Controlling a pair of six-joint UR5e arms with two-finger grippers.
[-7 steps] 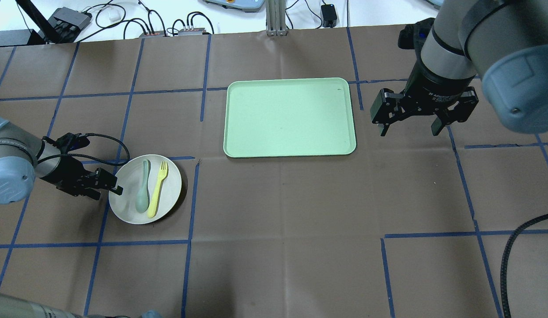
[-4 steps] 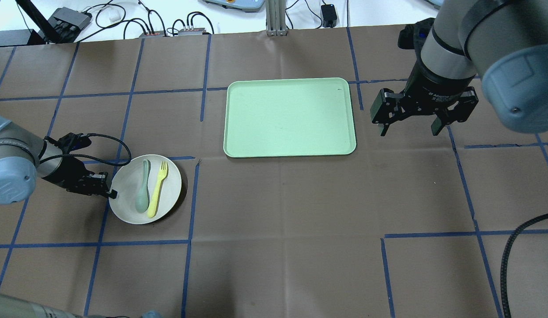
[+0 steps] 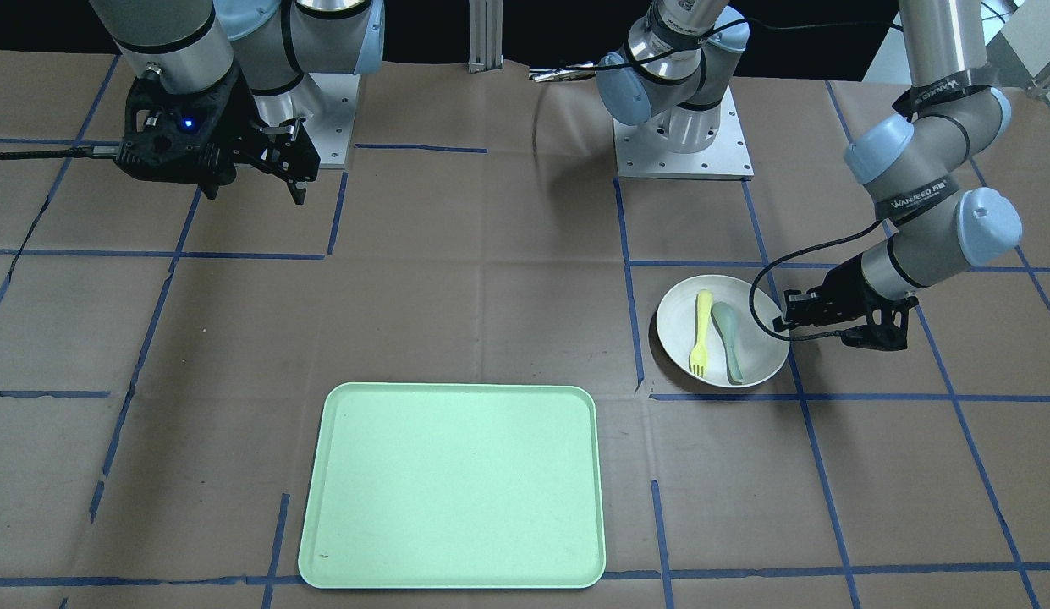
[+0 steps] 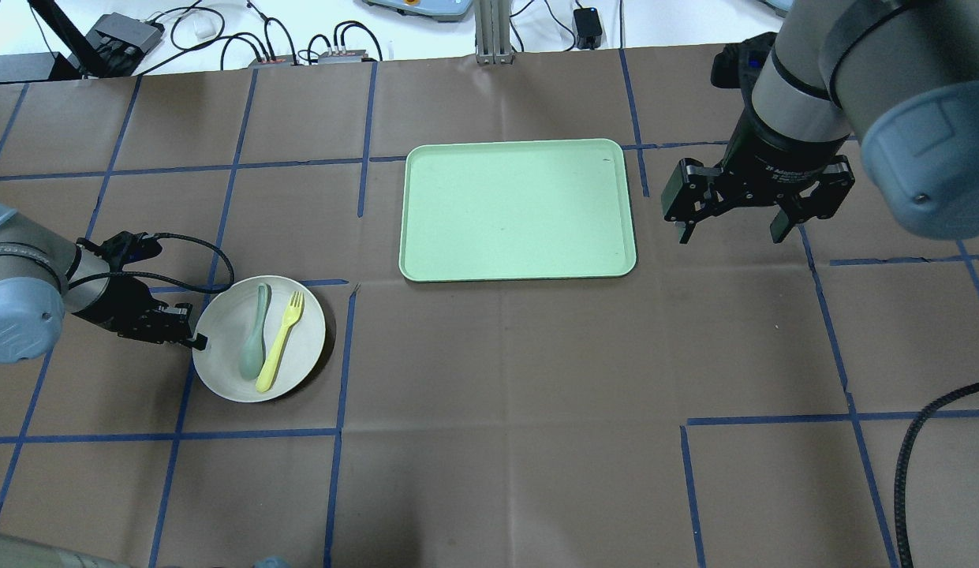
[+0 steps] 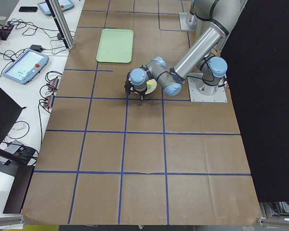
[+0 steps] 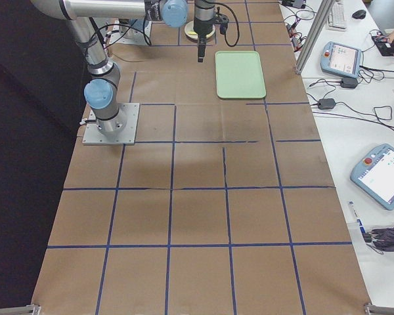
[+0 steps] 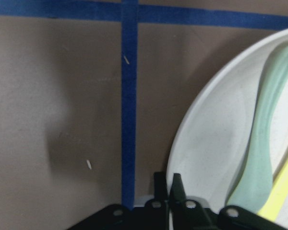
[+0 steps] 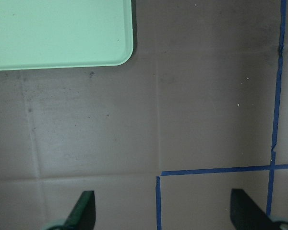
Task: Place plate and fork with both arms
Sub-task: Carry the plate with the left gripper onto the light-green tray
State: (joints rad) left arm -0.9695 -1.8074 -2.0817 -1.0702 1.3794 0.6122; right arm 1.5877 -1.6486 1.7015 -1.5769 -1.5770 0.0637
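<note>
The brown paper-covered table (image 4: 489,394) carries a pale green tray (image 4: 517,209) toward its far side. Well apart from the tray, over on the robot's left, sits the off-white plate (image 4: 221,369). 2 utensils lie in it side by side: a grey-green spoon (image 4: 252,359) and the yellow fork (image 4: 280,343), its tines pointing away from the robot. The left gripper (image 4: 196,341) pinches the plate's outer rim, its fingers nearly together on the edge. The right gripper (image 4: 730,234) hangs above the table well back from the tray, toward the robot, spread wide and holding nothing.
</note>
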